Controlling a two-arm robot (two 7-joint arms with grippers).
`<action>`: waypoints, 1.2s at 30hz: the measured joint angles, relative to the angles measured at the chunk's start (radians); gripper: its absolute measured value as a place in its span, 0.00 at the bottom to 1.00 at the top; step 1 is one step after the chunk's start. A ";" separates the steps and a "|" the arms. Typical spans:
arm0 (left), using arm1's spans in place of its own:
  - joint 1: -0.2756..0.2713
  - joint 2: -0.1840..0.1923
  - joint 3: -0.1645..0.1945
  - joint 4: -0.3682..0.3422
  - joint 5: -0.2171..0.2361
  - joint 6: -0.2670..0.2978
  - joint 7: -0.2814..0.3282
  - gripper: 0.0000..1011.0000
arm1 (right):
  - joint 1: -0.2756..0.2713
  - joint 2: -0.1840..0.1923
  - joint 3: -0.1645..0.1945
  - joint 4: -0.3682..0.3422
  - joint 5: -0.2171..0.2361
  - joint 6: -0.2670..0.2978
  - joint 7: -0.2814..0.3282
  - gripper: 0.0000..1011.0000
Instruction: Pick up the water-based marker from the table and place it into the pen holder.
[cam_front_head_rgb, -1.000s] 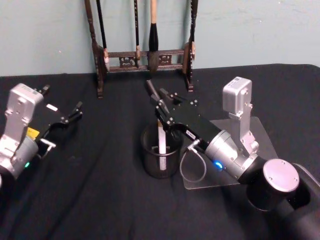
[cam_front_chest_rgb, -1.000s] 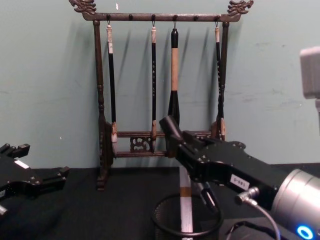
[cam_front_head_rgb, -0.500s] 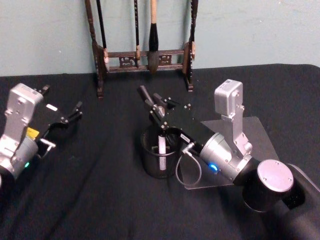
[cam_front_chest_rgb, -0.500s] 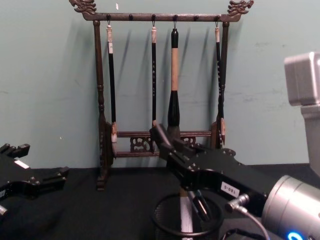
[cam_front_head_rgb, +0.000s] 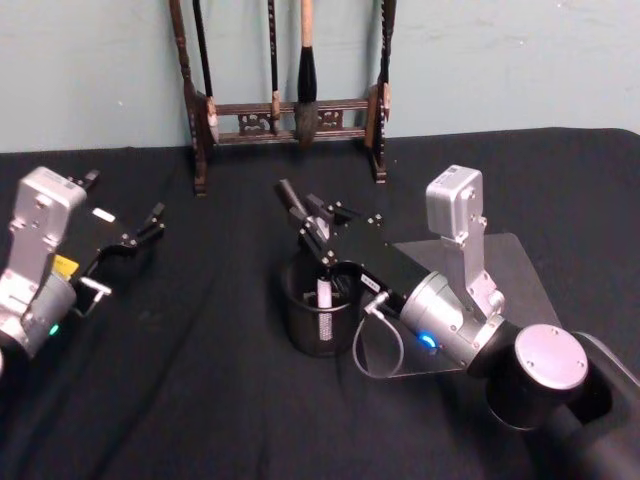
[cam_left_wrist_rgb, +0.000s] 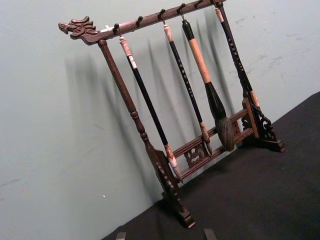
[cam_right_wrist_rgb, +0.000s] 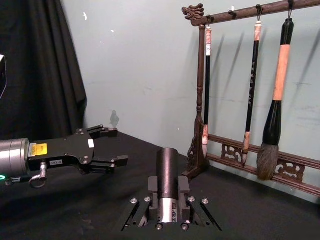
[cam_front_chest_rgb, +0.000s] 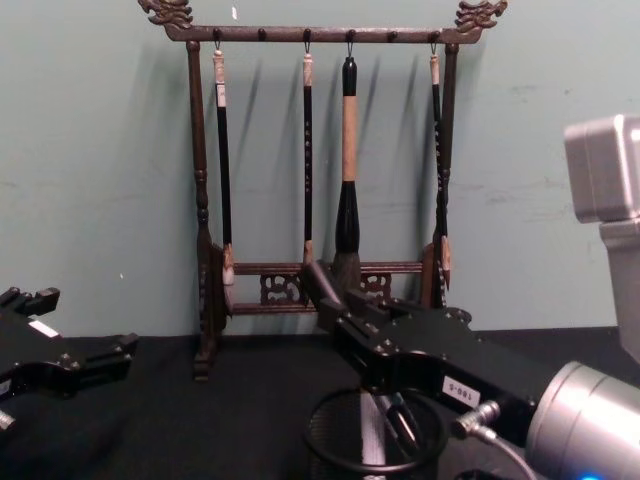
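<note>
Table (cam_front_head_rgb: 200, 400): marker (cam_front_head_rgb: 324, 297) in right gripper, over holder.

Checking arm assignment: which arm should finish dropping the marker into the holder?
Right. The right gripper sits directly over the pen holder, with the marker still gripped in its fingers. The left gripper rests over the table, well off to the left, open and empty.

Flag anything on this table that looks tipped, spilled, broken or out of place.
Nothing stands out. The pen holder stands upright on the table with the right gripper over its rim, still holding the marker. The brush rack is upright, its brushes hanging straight. The left gripper sits off to the left.
</note>
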 joint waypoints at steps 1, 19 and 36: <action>0.000 0.000 0.000 0.000 0.000 0.000 0.000 0.99 | 0.000 0.000 0.000 0.000 0.000 0.000 0.000 0.23; 0.000 0.000 0.000 0.000 0.000 0.000 0.000 0.99 | 0.001 -0.001 0.002 0.001 0.000 0.000 0.001 0.67; 0.000 0.000 0.000 0.000 0.000 0.000 0.000 0.99 | 0.009 0.005 0.021 -0.038 0.025 -0.023 0.009 0.99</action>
